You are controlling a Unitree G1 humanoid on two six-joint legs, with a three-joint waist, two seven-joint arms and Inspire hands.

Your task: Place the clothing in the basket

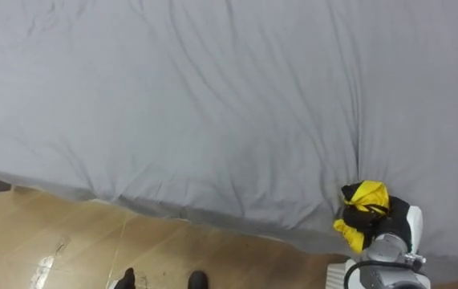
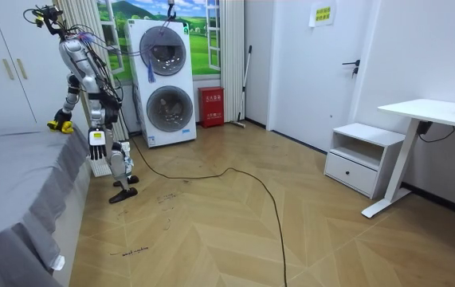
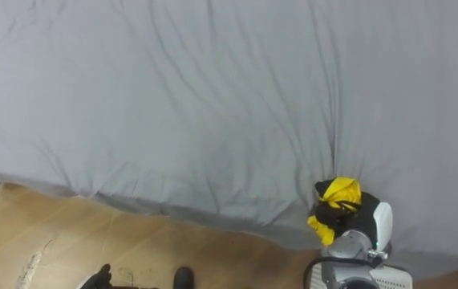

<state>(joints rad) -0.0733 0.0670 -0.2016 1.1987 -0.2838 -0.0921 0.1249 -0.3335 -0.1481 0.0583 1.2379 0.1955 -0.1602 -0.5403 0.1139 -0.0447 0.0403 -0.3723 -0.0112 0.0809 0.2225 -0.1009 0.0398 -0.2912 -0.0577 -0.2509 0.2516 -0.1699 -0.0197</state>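
Figure: my right hand point(image 1: 391, 215) at the near edge of the grey bed sheet point(image 1: 212, 104), its fingers curled round a bunched yellow garment point(image 1: 365, 194) that lies on the sheet just ahead of the palm. My left hand point(image 2: 96, 137) hangs beside the leg. I judge the garment light, soft and limp, best taken by its gathered middle, with care that the fingers do not pinch the sheet beneath.
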